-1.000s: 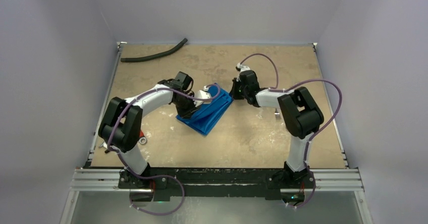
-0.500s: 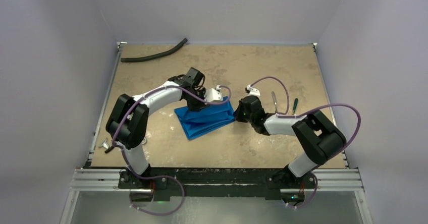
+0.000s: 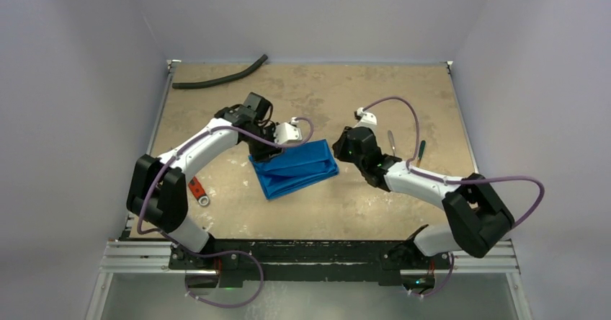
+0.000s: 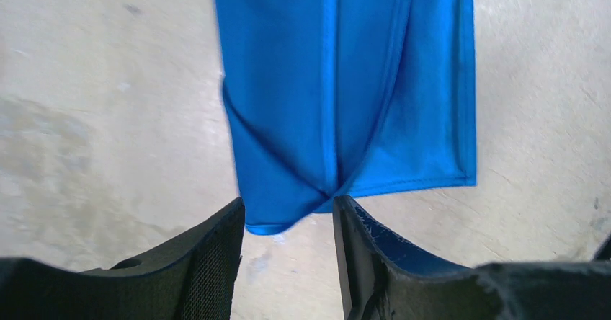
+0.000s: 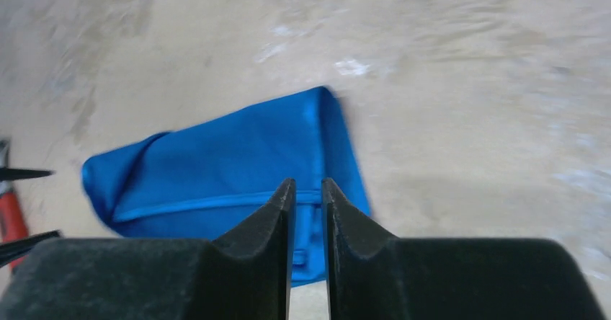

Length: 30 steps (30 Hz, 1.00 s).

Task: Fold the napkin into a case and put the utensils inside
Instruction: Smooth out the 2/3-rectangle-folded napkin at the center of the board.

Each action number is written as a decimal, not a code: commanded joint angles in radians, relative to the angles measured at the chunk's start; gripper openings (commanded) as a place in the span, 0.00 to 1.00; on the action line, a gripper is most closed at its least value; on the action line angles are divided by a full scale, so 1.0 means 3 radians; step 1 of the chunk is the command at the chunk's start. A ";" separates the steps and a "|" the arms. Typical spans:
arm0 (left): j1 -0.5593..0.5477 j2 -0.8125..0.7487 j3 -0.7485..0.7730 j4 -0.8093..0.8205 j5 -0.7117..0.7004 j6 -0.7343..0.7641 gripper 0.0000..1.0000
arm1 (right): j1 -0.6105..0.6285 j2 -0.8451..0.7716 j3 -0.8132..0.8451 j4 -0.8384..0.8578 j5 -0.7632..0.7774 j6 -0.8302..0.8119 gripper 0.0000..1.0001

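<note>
The folded blue napkin [image 3: 295, 167] lies flat on the table [image 3: 346, 205] between our arms. Our left gripper [image 4: 288, 215] stands parted at one corner, our right gripper [image 5: 308, 190] barely parted over its right end. Neither grips cloth, probably letting the folds settle.

Pale grey walls [image 3: 79, 82] enclose a mottled tan table [image 3: 324, 212] under even light.

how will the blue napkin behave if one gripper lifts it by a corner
Probably floppy: the napkin lies in soft layered folds, so lifting one corner would likely undo them. Its glossy sheen suggests it may slip from a light pinch. It looks thin, so a push would likely bunch it rather than slide it.
</note>
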 commanded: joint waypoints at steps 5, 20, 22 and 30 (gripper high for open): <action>0.0032 -0.0087 -0.0540 0.0235 -0.0126 0.0106 0.49 | 0.0482 0.0479 0.0215 0.0605 -0.0729 -0.0141 0.08; 0.0066 0.0053 -0.0846 0.0681 -0.0284 0.0271 0.42 | 0.0676 0.0912 0.0249 0.0638 -0.0971 -0.0048 0.00; 0.0066 0.0042 -0.0874 0.0703 -0.0299 0.0285 0.37 | 0.0677 0.0949 0.0206 0.0659 -0.1001 -0.0006 0.00; 0.0063 -0.0001 -0.0934 0.0785 -0.0300 0.0291 0.13 | 0.0673 0.1072 0.0110 0.0689 -0.1092 0.0118 0.00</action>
